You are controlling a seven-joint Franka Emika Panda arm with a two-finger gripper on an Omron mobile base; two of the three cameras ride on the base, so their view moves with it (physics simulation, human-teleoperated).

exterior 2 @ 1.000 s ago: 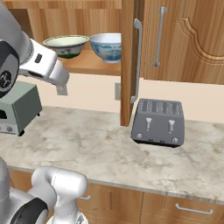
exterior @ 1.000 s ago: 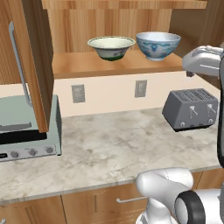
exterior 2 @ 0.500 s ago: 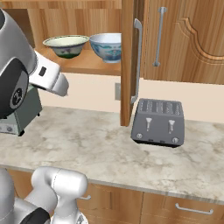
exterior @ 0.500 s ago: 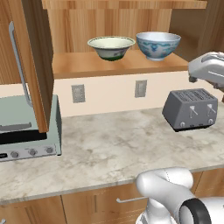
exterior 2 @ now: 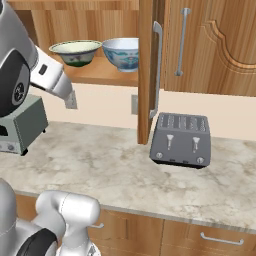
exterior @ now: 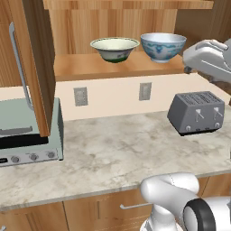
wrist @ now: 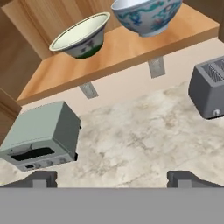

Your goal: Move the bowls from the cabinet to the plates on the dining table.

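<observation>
Two bowls stand side by side on the open cabinet's shelf [exterior: 85,68]. The cream-white bowl with a green band [exterior: 115,48] is on the left and the white bowl with blue pattern [exterior: 162,45] on the right. In the hand view the green-banded bowl [wrist: 81,39] and the blue-patterned bowl [wrist: 146,15] lie ahead and above. My gripper [wrist: 113,179] is open, with nothing between its fingertips [wrist: 41,178], and is well short of the shelf [wrist: 122,52]. My arm [exterior: 210,58] hangs just right of the blue bowl. The plates and the dining table are out of view.
The cabinet's left door [exterior: 34,67] and right door [exterior 2: 150,70] stand swung open. Below on the marble counter [exterior: 117,149] are a toaster oven [exterior: 27,135] at the left and a grey toaster [exterior: 196,113] at the right. Drawers run under the counter.
My arm has shifted its pose a little in front of the cabinet, with the hand staying right of the shelf. The bowls have not moved and the gripper stays open.
</observation>
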